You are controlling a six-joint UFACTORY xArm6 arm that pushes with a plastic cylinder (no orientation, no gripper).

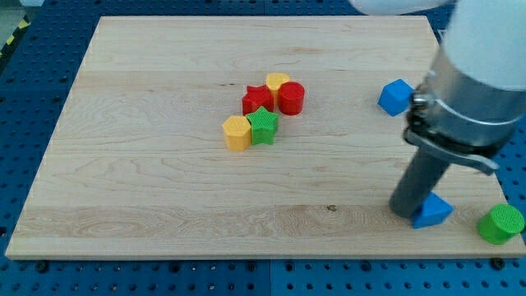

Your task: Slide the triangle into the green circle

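Observation:
The blue triangle [432, 211] lies near the board's bottom right corner. The green circle [500, 224] lies just to its right, with a small gap between them. My tip [406, 211] rests on the board touching the triangle's left side. The rod rises from there into the arm's large grey and white body at the view's right.
A blue cube [396, 96] sits at the right, just left of the arm. A cluster in the board's middle holds a red star [257, 99], a yellow heart [277, 81], a red cylinder [291, 97], a green star [263, 126] and a yellow hexagon [237, 132]. The board's right edge [460, 107] is close.

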